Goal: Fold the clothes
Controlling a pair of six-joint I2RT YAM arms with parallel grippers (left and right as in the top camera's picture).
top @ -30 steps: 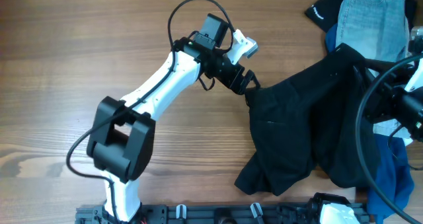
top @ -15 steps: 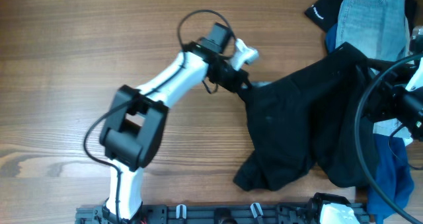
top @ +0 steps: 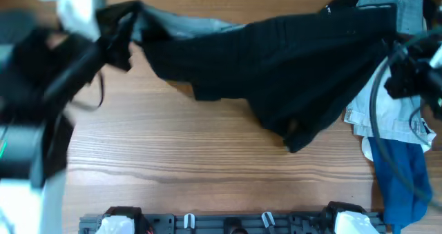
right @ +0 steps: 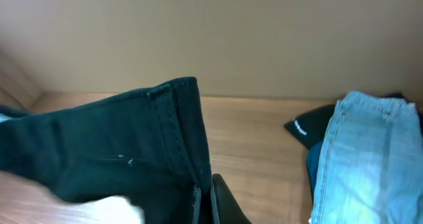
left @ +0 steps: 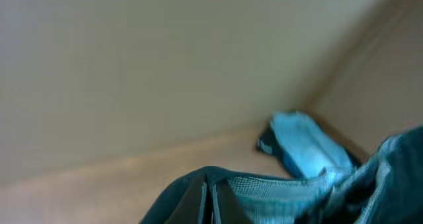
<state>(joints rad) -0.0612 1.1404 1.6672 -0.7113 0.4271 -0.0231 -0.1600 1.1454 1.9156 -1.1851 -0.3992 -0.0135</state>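
Presently, item one: black shorts [top: 297, 61], lifted at both ends and stretched in a wide band across the far side of the tabletop [top: 207, 165], from the upper left corner to the right edge, with one leg sagging towards the middle right; whether that leg touches the wood cannot be told. Pale grey inner waistband [top: 183, 25]: showing at the left end of the shorts. Left gripper [left: 209, 196]: jaws closed together on the waistband end of the shorts, fabric bunched around them; its arm is heavily blurred in the overhead view. Right gripper [right: 205, 187]: jaws pinched tight on a stitched edge of the shorts at the opposite end, the cloth spreading away to one side. Light-blue jeans [top: 390, 1]: at the far right corner, partly covered by the shorts' right end. Small black piece with white print [right: 305, 127]: just beside the jeans, touching them. White garment [top: 387, 123]: at the right edge, nearer than the shorts. Blue cloth [top: 397, 182]: near right corner, its upper end meeting the white garment
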